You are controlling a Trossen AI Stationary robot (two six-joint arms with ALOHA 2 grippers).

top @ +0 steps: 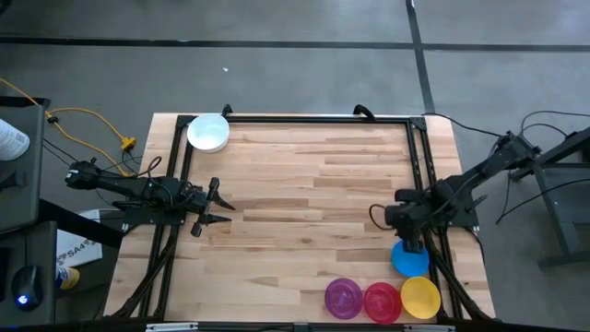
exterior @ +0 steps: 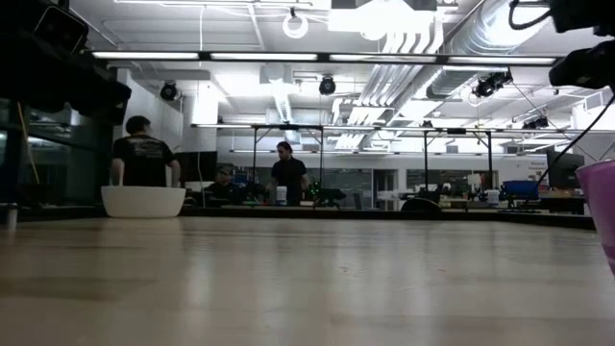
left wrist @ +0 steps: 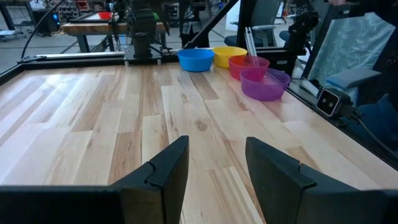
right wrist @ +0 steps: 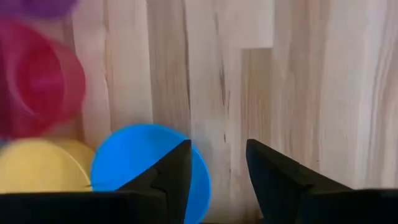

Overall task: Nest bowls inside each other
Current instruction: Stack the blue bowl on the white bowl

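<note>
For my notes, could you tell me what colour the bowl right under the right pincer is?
Blue: the blue bowl, clearest in the high view.

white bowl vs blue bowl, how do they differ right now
The white bowl sits alone at the table's far left corner; the blue bowl sits near the right edge beside the yellow bowl. No gripper is near the white one; the right gripper hangs open over the blue one's edge. Both are upright, round and empty.

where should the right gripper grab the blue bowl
Grip the blue bowl by its rim, coming straight down from above. It sits upright and shallow, with the open right gripper right above it. Its side away from the yellow bowl looks freest.
</note>
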